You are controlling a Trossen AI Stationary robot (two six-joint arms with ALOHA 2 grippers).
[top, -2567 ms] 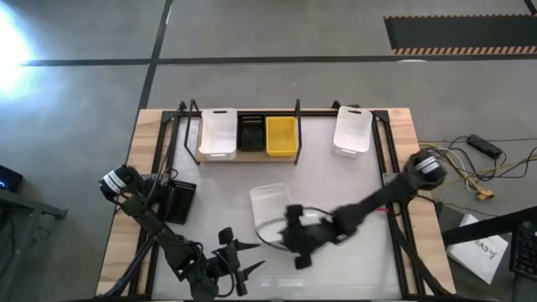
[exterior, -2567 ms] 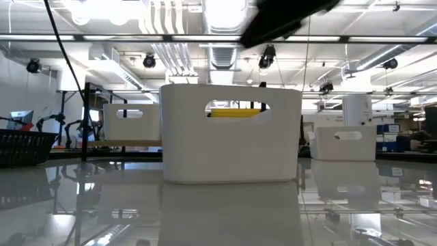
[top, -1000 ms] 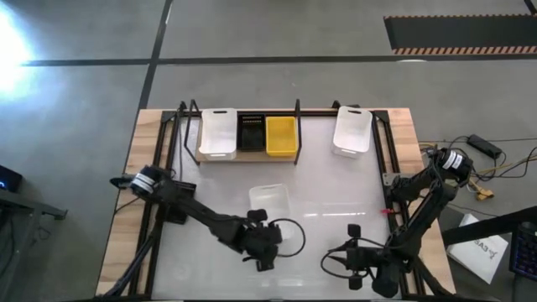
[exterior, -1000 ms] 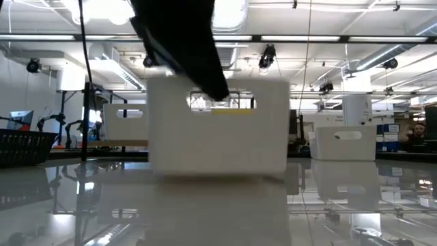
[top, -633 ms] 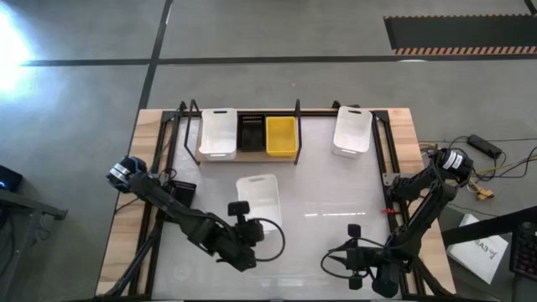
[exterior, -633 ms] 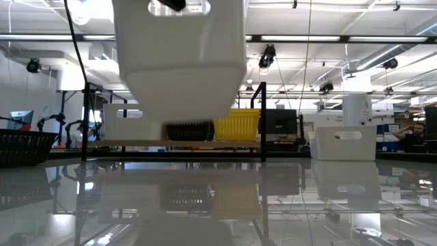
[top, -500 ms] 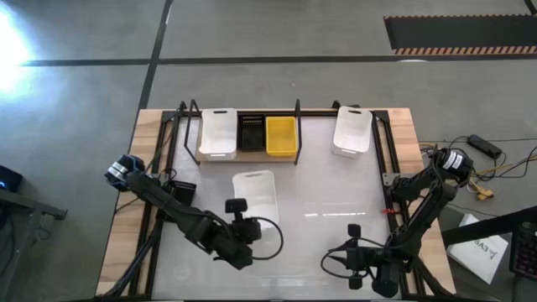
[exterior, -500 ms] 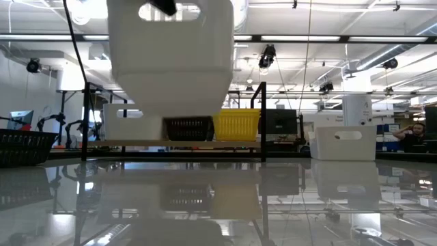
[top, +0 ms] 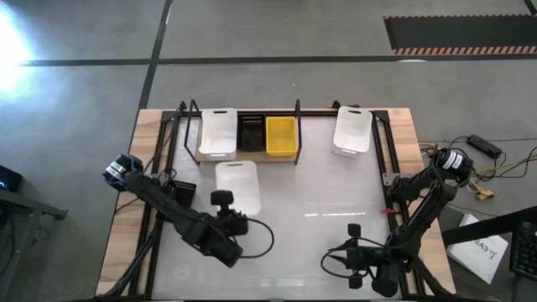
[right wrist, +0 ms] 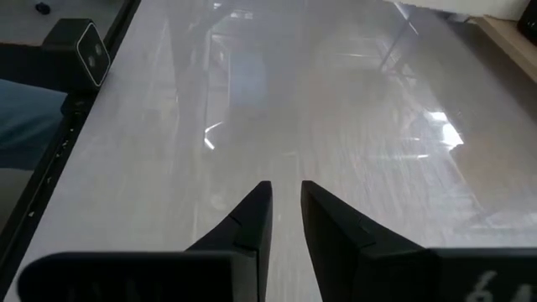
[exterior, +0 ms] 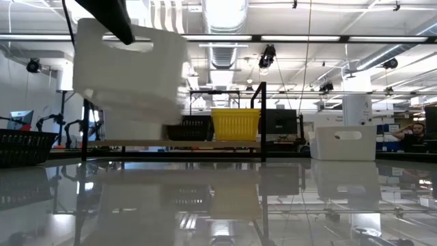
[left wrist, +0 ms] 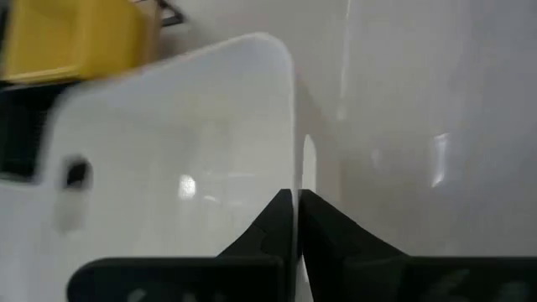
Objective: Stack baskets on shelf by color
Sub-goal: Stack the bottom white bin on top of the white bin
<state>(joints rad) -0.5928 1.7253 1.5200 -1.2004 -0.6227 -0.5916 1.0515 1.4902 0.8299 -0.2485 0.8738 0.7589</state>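
You have a white basket held clear of the table, just in front of the shelf and to the left of the table's middle. In the low view it hangs tilted well above the glossy surface. The left gripper is clamped on the basket's near rim, and the left wrist view shows the 2 fingers pressed together over the thin white wall.

On the shelf at the far edge you have 3 baskets in a row: a white one on the left, a black one in the middle and a yellow one on the right. Another white basket sits on the table near the far right corner, well apart from the shelf. A black basket stands at the left edge in the low view.

The right gripper waits near the front right of the table, its fingers slightly parted around nothing.
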